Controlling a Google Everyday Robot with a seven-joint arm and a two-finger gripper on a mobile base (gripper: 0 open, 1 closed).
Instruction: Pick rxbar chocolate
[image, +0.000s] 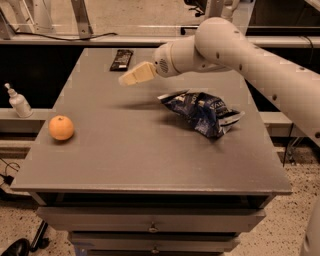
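Three things lie on the grey table (140, 155) that I am looking at. The rxbar chocolate (121, 59) is a small flat black bar and it rests near the far edge, a little left of the middle. A wrinkly dark-blue chip bag (202, 112) lies right of the centre, and an orange (61, 127) sits close to the left edge, well apart from both of them.

The gripper (128, 79) hangs in the air above the table, in front of the bar and slightly to its right, and it does not touch it. It points to the left and a little downward. I cannot tell if it is open or closed from this angle, but I see nothing held in it. The white arm (240, 55) comes in from the right side and passes above the chip bag. A small white bottle (19, 101) stands on a lower ledge left of the table.
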